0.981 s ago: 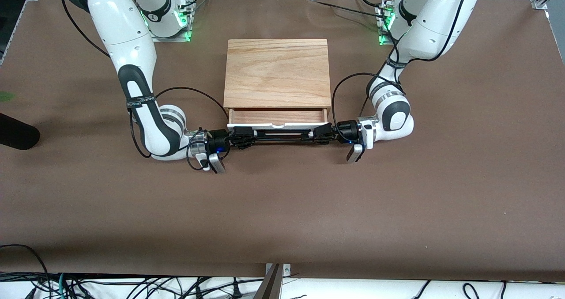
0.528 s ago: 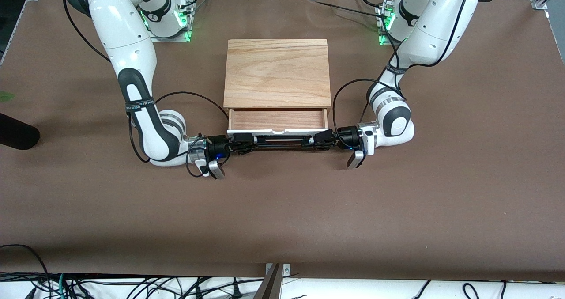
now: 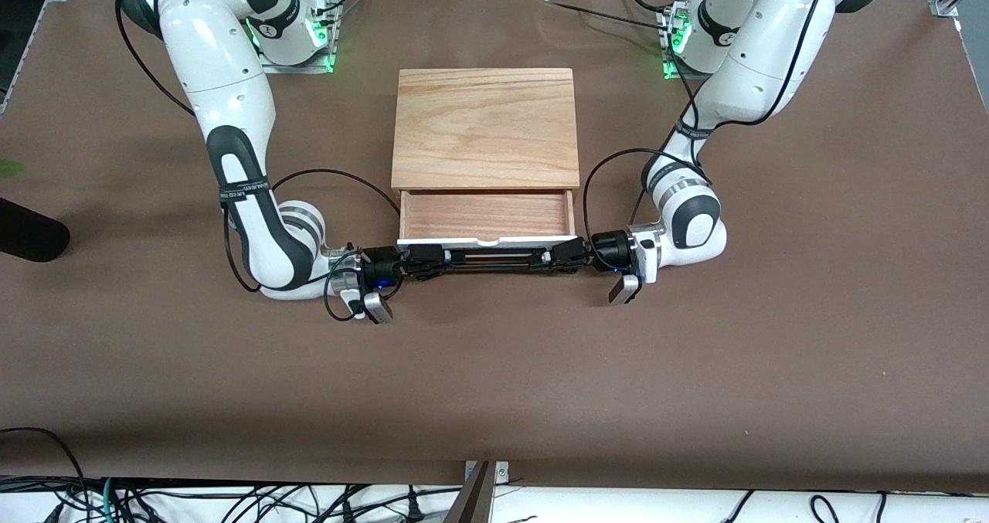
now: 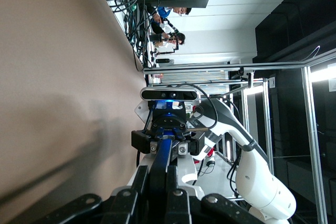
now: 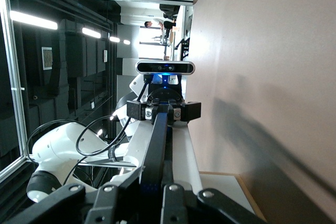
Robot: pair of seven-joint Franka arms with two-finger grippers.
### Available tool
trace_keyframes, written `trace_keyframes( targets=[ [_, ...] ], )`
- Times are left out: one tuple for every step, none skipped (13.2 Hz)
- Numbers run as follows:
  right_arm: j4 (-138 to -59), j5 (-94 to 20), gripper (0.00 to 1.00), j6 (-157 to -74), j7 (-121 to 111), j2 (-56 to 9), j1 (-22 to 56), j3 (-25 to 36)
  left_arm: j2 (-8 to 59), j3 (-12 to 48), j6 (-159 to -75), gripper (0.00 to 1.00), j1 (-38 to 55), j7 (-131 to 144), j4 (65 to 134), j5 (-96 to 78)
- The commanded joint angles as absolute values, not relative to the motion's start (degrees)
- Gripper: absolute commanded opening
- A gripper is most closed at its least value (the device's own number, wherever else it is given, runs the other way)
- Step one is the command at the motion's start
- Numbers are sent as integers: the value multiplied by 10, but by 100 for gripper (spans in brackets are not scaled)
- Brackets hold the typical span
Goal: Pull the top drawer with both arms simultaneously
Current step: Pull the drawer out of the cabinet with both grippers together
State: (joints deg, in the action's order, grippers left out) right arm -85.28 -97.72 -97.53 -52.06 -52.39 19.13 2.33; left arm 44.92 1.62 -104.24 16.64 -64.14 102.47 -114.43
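The top drawer (image 3: 487, 215) is a shallow tray with a reddish-brown wooden inside, a white front panel and a long thin black wire handle (image 3: 489, 258) running along that panel. It stands partly drawn out of a cabinet (image 3: 486, 127) with a light oak top, which sits near the table's edge where the arm bases stand, about midway between the two ends. The drawer's front faces the front camera, and its long axis runs from the right arm's end of the table toward the left arm's end. The brown table (image 3: 494, 376) lies bare from the drawer front to the edge nearest the camera (wide room on both ends too). The right gripper (image 3: 434, 259) is at the handle's end toward the right arm's side, fingers closed on the bar; the left gripper (image 3: 556, 258) clamps the handle's other end the same way. In each wrist view the bar runs straight from between that arm's fingers (image 4: 157, 195) (image 5: 152, 195) to the other arm's gripper, seen end on
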Motion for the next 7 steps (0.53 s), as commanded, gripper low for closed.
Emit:
trace_keyframes(
  targets=[
    [-801,-1023,0,-967,-470,-519,134,21,485,-4,-1094,0,154,-650,1008,-1147],
    [-799,-1024,0,-973,-469,-519,134,21,487,-10,-1094,0,154,-649,1006,-1146],
    [-799,-1027,0,-983,-469,-519,133,21,487,-12,-1094,0,154,-643,1001,-1147],
    [-798,-1034,0,-991,-469,-519,133,21,487,-12,-1094,0,154,-636,999,-1147],
    [-799,-1040,0,-998,-469,-519,133,21,488,-12,-1094,0,154,-633,998,-1147],
    [-797,-1040,0,-999,-469,-522,133,21,490,-17,-1094,0,154,-627,994,-1147],
    [-791,-1040,0,-999,-469,-524,133,21,491,-19,-1094,0,154,-625,984,-1147]
  ],
)
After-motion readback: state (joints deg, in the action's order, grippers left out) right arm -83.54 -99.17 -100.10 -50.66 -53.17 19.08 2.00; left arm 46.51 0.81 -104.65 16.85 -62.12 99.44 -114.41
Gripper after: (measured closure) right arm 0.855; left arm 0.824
